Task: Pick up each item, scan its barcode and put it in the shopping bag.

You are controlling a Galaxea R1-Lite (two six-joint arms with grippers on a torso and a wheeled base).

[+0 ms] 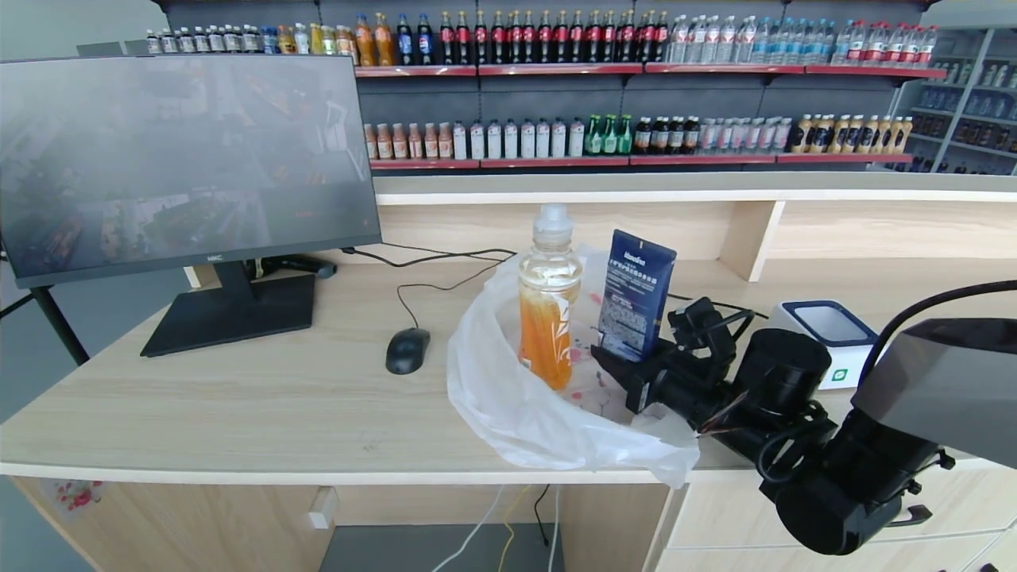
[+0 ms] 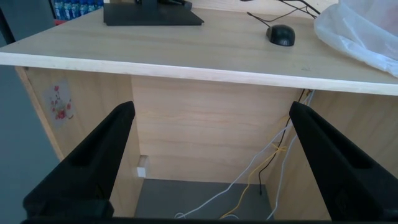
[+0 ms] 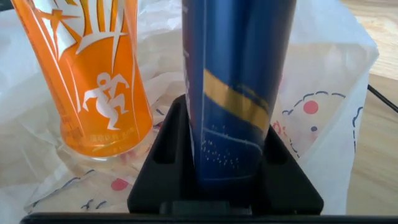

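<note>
Right jaws clamp the dark blue squeeze tube (image 1: pixel 636 294) upright in the open white plastic shopping bag (image 1: pixel 508 397), beside the orange drink bottle (image 1: pixel 548 310), at the front edge of the counter (image 1: pixel 238 397). Left jaws gape below that edge.

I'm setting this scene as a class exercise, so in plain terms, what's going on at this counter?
The right end effector grips a blue squeeze tube upright at the mouth of the white shopping bag on the wooden counter. An orange drink bottle stands in the bag beside it. The scanner sits to the bag's right. The left end effector hangs open and holds nothing, below the counter's front edge.
</note>
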